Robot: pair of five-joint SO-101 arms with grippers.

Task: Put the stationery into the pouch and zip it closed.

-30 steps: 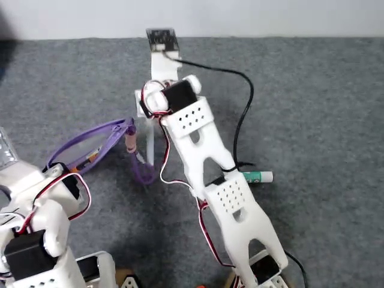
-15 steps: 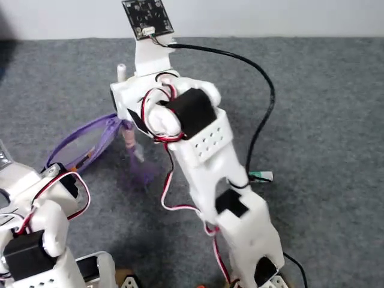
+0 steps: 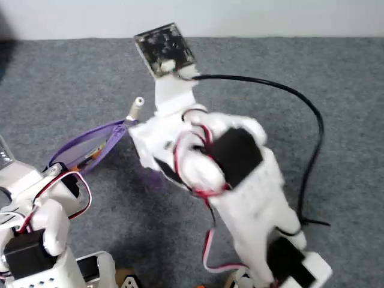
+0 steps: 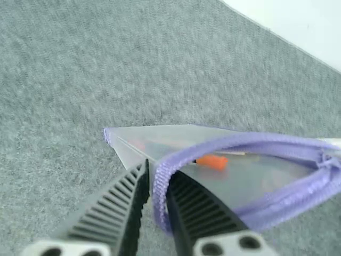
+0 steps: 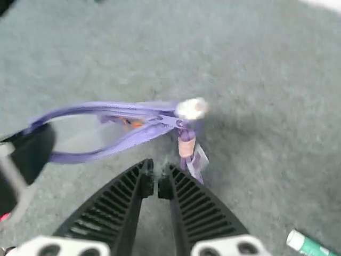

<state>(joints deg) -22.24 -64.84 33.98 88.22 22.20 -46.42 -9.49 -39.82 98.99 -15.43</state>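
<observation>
– Right arm has swung up and back from the pouch since a second ago?
– Yes; the right end effector is pressed together on a pen, near the zipper pull.
– And the left?
– Left end effector pinches the pouch's purple zipper edge; pouch lies open on the grey desk.

Grey felt tbl w/ purple pouch & green-tipped stick.

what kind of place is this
Probably a robotics test bench: a grey felt-like mat as the work surface, a white robot arm with exposed wires, and a plain pale wall behind.
</observation>
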